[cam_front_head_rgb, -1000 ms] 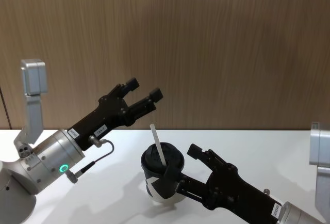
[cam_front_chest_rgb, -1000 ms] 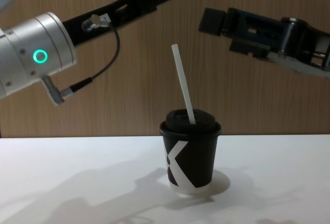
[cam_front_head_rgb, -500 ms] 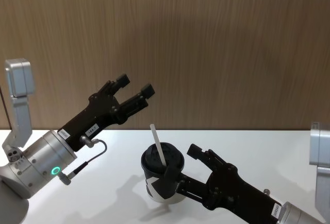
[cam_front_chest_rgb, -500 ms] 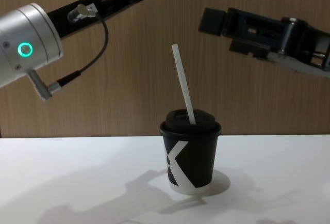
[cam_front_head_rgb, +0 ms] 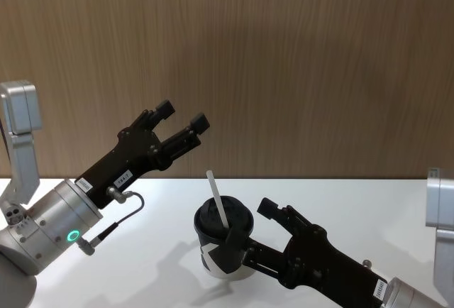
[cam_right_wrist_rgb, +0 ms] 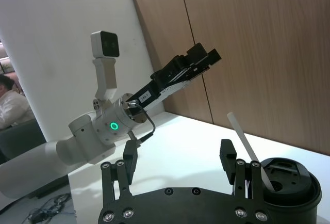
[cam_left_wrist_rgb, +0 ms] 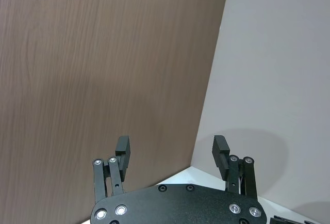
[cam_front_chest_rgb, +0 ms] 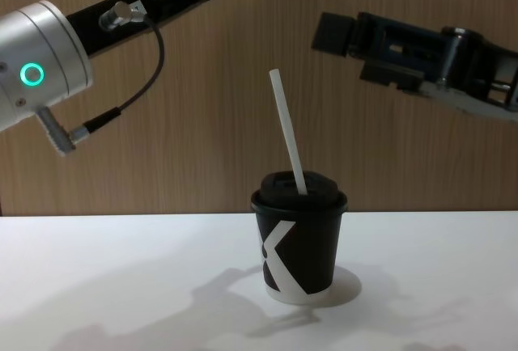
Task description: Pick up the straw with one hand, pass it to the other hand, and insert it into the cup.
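The black cup (cam_front_head_rgb: 213, 224) (cam_front_chest_rgb: 299, 246) (cam_right_wrist_rgb: 290, 184) stands upright on the white table, its white K mark facing the chest view. The white straw (cam_front_head_rgb: 217, 199) (cam_front_chest_rgb: 287, 133) (cam_right_wrist_rgb: 244, 137) sticks out through the lid, leaning left, and nothing grips it. My left gripper (cam_front_head_rgb: 182, 113) (cam_left_wrist_rgb: 171, 149) (cam_right_wrist_rgb: 203, 56), on the silver arm with the green ring, is open and empty, high up and to the left of the cup. My all-black right gripper (cam_front_head_rgb: 252, 224) (cam_right_wrist_rgb: 178, 152) (cam_front_chest_rgb: 340, 40) is open and empty, hovering above the cup's level, to its right and nearer to me.
The white table (cam_front_head_rgb: 163, 209) stretches on all sides of the cup. A brown wood-panel wall (cam_front_head_rgb: 298, 67) rises behind it. The left arm's silver housing (cam_front_chest_rgb: 36, 76) and its dark cable (cam_front_chest_rgb: 121, 108) hang over the table's left side.
My left arm has drawn back, up and to the left, away from the cup, staying open. The right gripper, the cup and the straw have not moved.
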You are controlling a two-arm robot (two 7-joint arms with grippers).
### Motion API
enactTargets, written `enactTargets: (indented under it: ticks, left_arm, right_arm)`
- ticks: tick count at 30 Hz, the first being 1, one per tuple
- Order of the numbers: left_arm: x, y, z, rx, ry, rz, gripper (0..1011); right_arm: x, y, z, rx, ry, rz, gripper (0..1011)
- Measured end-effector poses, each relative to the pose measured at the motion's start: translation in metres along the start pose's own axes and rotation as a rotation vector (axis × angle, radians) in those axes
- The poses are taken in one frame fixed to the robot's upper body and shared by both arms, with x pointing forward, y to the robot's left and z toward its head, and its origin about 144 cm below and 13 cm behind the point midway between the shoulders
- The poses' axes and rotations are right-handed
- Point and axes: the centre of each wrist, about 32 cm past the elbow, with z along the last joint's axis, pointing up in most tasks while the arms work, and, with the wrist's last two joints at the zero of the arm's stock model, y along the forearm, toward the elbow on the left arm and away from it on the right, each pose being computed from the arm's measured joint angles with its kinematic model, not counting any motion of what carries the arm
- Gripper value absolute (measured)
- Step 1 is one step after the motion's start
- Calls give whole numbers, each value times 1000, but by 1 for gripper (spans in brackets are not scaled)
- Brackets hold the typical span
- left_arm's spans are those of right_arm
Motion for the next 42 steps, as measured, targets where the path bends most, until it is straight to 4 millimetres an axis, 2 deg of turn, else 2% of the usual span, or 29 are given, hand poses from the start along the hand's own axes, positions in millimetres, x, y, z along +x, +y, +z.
enactTargets:
  ticks: [42]
  left_arm:
    - [-1, 1, 1, -4, -3, 4, 1003]
  right_arm:
    - [0, 0, 0, 0, 0, 0, 1001]
